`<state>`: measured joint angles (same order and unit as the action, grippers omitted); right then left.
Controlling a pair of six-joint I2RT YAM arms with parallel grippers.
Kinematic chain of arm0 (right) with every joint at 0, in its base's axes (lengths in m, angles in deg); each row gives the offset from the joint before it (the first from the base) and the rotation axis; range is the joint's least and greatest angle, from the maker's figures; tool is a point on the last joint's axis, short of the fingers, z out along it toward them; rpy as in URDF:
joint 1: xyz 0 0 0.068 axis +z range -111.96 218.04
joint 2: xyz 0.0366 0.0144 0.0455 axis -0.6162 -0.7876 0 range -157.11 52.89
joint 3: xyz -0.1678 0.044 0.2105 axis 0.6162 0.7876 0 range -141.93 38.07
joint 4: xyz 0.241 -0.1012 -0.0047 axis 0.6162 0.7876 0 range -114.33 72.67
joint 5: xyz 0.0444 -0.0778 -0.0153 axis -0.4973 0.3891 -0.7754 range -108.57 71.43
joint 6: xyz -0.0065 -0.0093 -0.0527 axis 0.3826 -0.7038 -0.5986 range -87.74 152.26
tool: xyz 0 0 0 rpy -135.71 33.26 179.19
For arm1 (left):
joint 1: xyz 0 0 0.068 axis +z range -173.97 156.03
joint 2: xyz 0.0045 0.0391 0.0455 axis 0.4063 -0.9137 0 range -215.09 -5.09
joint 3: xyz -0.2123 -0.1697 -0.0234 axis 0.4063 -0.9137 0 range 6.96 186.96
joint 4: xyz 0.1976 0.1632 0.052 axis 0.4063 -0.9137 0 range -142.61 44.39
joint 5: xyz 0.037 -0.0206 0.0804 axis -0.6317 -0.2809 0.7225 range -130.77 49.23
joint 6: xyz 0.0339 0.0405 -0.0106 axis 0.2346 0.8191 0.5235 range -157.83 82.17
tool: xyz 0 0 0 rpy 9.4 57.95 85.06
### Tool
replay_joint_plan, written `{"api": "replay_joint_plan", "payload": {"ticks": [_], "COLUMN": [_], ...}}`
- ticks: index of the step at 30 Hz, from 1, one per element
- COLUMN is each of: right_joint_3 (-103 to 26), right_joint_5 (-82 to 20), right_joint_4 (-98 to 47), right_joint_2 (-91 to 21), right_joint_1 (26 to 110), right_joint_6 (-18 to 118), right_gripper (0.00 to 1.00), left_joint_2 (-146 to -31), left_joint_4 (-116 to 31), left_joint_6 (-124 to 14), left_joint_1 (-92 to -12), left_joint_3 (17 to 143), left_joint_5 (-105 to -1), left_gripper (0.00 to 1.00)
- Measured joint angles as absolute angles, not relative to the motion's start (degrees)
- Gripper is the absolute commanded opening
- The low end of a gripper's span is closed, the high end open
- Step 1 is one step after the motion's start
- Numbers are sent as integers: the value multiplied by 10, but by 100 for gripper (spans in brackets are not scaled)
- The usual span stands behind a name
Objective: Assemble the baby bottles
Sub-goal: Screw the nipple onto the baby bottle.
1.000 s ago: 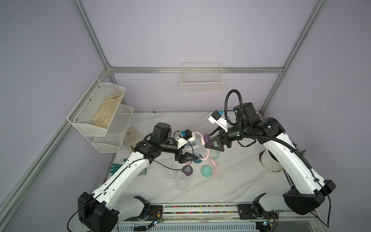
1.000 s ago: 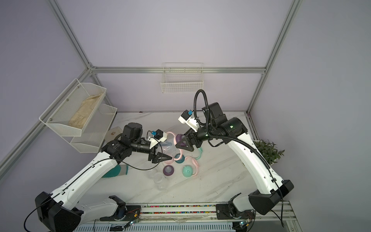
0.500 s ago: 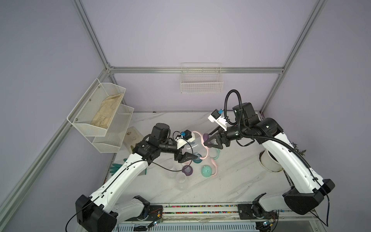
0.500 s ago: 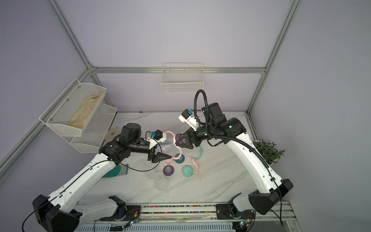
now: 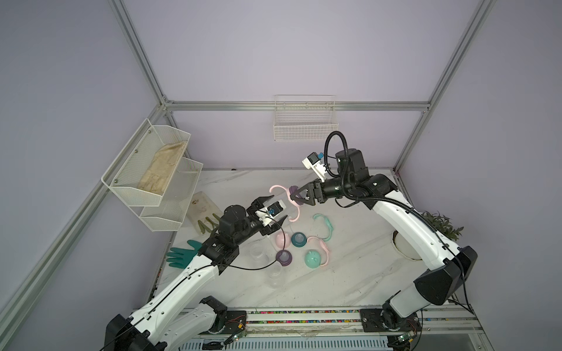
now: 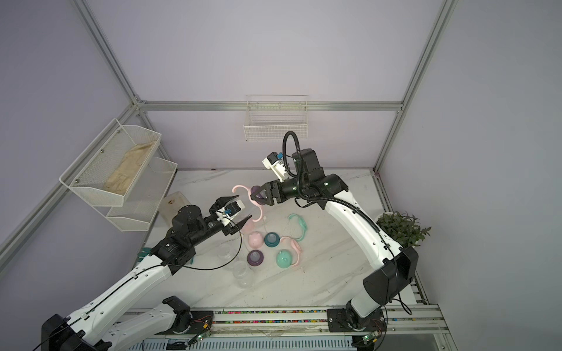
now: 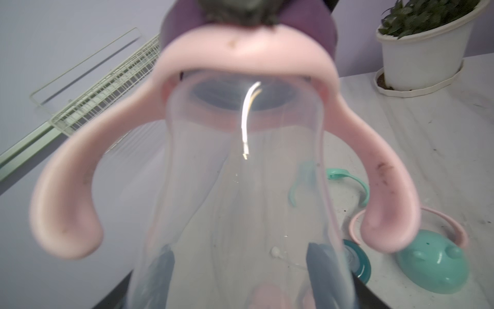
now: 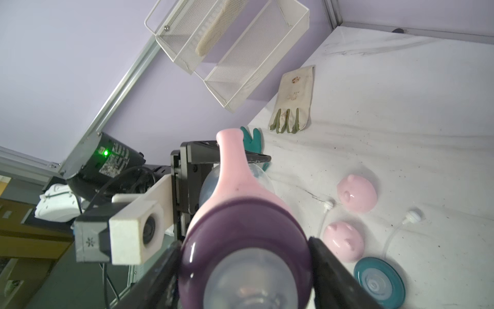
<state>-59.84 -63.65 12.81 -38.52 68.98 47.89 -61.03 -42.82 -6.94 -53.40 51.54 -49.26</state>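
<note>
**Purple collar gripped at the neck of a raised bottle**

The landmark is the mint-green eared dome cap (image 5: 313,258), which lies on the white marble tabletop (image 5: 349,279). A clear plastic bottle body (image 7: 240,200) is held in the air beyond the cap, farther from the robot.

The left gripper (image 5: 277,208) is clamped on the bottle's base end, probably to stop it turning. The right gripper (image 8: 243,244) is clenched round the purple nipple collar (image 8: 240,222) at the neck, a hold suited to screwing it on. A pink two-handled ring (image 7: 240,56) sits between collar and bottle, and a thin white straw (image 7: 247,115) hangs inside. I cannot tell whether the thread is seated.

There are three of each part:
- **Bottles:** the held one, plus two loose clear bottles (image 5: 257,252) (image 5: 275,275) on the left arm's side of the mint cap.
- **Collars:** the gripped one, a second purple collar (image 5: 284,258) just beside the cap, and a teal collar (image 5: 299,239) just beyond it.
- **Rings:** the fitted one, a loose pink ring (image 5: 327,252) curving against the cap, and a mint ring (image 5: 324,225) beyond.
- **Caps:** the mint one and two pink eared dome caps (image 8: 357,192) (image 8: 343,240) past the teal collar.
- **Straws:** the fitted one and two loose straws (image 8: 328,205) (image 8: 411,215) near those pink caps.
</note>
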Motion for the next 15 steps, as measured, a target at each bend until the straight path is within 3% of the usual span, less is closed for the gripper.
{"api": "replay_joint_plan", "payload": {"ticks": [15], "right_joint_3": [-598], "right_joint_5": [-651], "right_joint_4": [-59], "right_joint_2": [-430], "right_joint_1": [693], "right_joint_6": [605], "right_gripper": [0], "left_joint_2": [-613], "left_joint_4": [-282], "left_joint_6": [50], "left_joint_1": [-561], "left_joint_3": [483], "left_joint_5": [-292], "left_gripper": [0]}}
